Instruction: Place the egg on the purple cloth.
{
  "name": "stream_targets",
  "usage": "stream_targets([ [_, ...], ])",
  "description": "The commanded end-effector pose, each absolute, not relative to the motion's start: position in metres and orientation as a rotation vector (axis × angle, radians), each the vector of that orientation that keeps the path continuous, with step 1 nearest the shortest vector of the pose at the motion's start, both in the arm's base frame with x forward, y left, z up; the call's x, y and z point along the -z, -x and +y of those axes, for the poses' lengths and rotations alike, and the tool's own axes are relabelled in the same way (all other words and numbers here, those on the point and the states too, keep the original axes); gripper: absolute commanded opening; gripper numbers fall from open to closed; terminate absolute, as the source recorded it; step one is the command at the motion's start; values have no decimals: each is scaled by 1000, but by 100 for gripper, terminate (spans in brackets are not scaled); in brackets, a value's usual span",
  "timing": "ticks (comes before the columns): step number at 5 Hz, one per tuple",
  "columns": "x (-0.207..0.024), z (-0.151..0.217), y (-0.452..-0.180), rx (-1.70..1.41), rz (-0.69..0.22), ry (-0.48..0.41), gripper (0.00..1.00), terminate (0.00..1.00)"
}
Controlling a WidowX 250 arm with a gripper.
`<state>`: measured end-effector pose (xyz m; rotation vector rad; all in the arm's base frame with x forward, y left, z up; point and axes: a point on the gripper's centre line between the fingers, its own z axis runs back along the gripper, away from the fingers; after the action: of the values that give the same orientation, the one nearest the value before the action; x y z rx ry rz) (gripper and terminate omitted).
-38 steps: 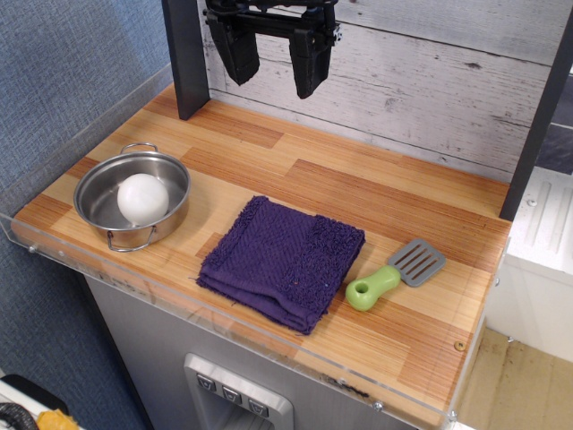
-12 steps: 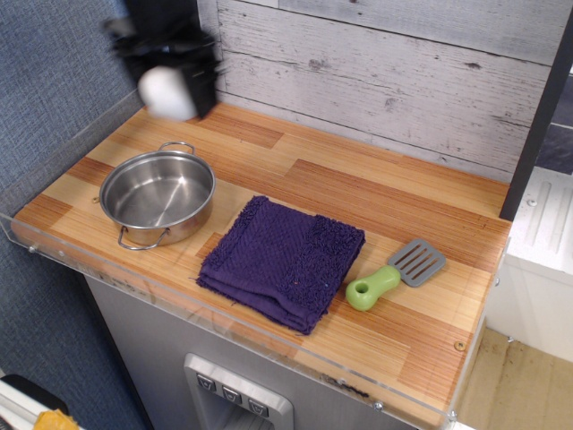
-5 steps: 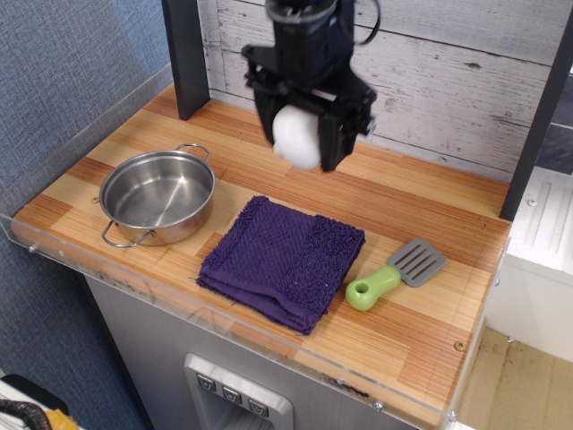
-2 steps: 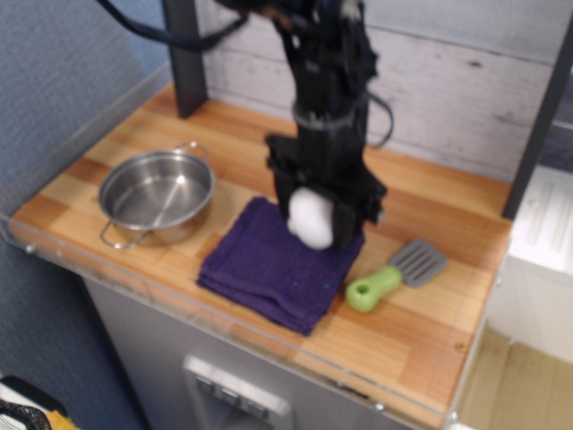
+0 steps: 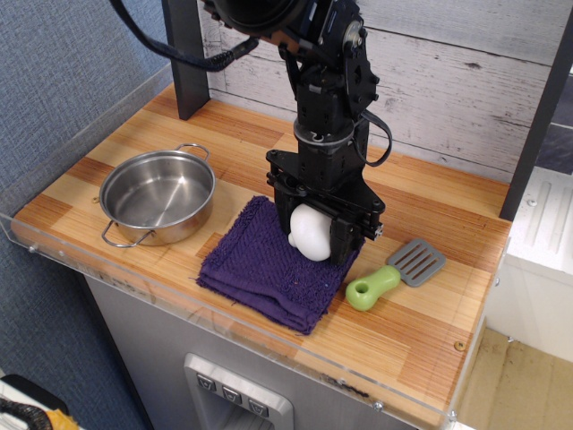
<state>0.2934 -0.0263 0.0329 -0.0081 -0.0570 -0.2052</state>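
Note:
The white egg (image 5: 311, 232) sits between my black gripper's fingers, low over the right half of the dark purple cloth (image 5: 253, 268). My gripper (image 5: 313, 236) points straight down and is shut on the egg. I cannot tell whether the egg's underside touches the cloth. The cloth lies flat on the wooden counter, partly hidden behind the gripper.
An empty steel pot (image 5: 158, 194) stands left of the cloth. A green-handled grey spatula (image 5: 394, 272) lies to the right of it. A dark post (image 5: 186, 58) stands at the back left. A clear rim (image 5: 134, 282) edges the counter front and left side.
My gripper lifted the egg out of the pot, carried it right across the counter and lowered it over the cloth. In the last half second it dropped slightly. The pot shifted a little right.

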Motion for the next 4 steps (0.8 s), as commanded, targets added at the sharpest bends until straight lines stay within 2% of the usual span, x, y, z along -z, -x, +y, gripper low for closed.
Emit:
stream_targets([
  [1,-95,-14,-282,171,-157,53,100,0],
  [3,-153,-17,-279,185,-253,93,100,0],
  [4,-165,-16,-279,184,-275,86,100,0],
])
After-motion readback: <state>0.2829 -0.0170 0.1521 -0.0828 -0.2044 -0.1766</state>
